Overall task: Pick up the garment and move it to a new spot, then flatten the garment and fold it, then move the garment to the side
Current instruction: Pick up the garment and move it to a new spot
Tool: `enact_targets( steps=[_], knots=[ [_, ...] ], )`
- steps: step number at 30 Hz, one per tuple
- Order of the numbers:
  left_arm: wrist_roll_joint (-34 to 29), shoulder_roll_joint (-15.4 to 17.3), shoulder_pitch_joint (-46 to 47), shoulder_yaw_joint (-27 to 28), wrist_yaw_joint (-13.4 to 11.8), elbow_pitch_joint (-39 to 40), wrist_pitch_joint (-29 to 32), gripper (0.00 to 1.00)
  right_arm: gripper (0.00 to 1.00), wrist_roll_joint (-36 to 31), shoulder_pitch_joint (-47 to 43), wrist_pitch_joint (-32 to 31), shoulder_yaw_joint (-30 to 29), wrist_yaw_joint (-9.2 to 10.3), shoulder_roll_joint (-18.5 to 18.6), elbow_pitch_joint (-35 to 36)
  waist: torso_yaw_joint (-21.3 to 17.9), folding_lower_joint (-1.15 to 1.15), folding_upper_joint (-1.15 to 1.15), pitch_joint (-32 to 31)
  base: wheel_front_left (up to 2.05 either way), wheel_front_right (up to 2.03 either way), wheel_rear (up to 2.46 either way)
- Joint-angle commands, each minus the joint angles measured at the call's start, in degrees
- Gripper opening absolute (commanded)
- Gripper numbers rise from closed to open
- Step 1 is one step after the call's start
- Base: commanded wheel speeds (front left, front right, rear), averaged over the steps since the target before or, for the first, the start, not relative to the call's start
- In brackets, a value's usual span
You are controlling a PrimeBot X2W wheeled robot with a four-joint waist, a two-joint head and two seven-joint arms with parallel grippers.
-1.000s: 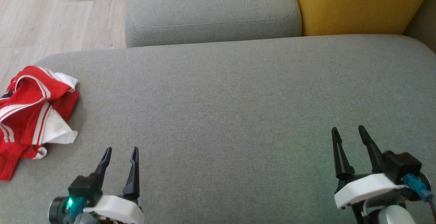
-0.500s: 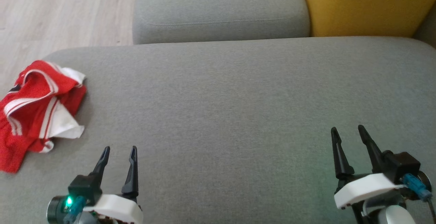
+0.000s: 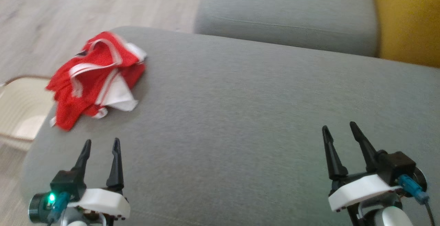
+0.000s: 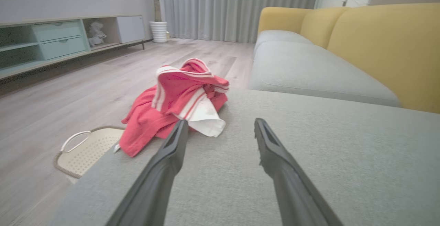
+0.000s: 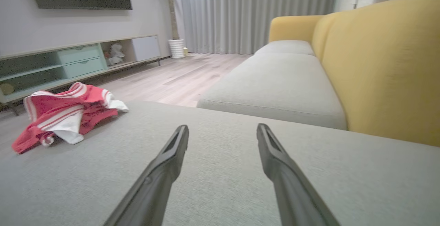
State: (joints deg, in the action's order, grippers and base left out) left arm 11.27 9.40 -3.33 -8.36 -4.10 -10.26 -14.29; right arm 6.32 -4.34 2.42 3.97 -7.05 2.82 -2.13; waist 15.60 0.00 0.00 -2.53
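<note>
Where the head view looks down: crumpled red garment (image 3: 96, 78), white-striped, at 10 o'clock on woven grey cushion (image 3: 240, 133). Left fingers (image 3: 116, 164) and right fingers (image 3: 330, 154) are tapered, dark, spread wide and empty. Left wrist view: garment at cushion edge, 11 o'clock, beside ribbed cream basket (image 4: 89, 147). Right wrist view: garment at 9 o'clock.

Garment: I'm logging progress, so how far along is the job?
Done: nothing; the garment lies crumpled near the left edge of the cushion. In hand: nothing; the left gripper and right gripper are open, empty, short of it. Left: pick up, move, flatten, fold, set aside.
</note>
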Motion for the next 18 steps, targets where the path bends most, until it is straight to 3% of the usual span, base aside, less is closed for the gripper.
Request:
enact_targets(
  steps=[1, 8, 18],
  knots=[
    [0.18, 1.08, 3.17, 2.31, -0.25, 2.21, -0.63, 1.00, 1.00, -0.47, 1.39, -0.12, 1.56, -0.44, 0.30, 2.39, 3.34, 0.00, 0.00, 0.07, 0.00, 0.00, 0.00],
    [0.48, 2.12, 2.70, 2.93, -0.81, 3.31, -0.07, 1.00, 1.00, -0.39, 1.57, 0.03, 2.29, -0.44, 0.14, 2.96, 8.36, 0.00, 0.00, 0.32, 0.00, 0.00, 0.00],
    [1.12, 2.43, 2.66, 2.74, -1.19, 4.20, 0.28, 1.00, 1.00, 0.23, 1.71, 0.12, 2.70, -0.44, 0.07, 2.23, 10.30, 0.00, 0.00, 0.38, 0.00, 0.00, 0.00]
  ],
)
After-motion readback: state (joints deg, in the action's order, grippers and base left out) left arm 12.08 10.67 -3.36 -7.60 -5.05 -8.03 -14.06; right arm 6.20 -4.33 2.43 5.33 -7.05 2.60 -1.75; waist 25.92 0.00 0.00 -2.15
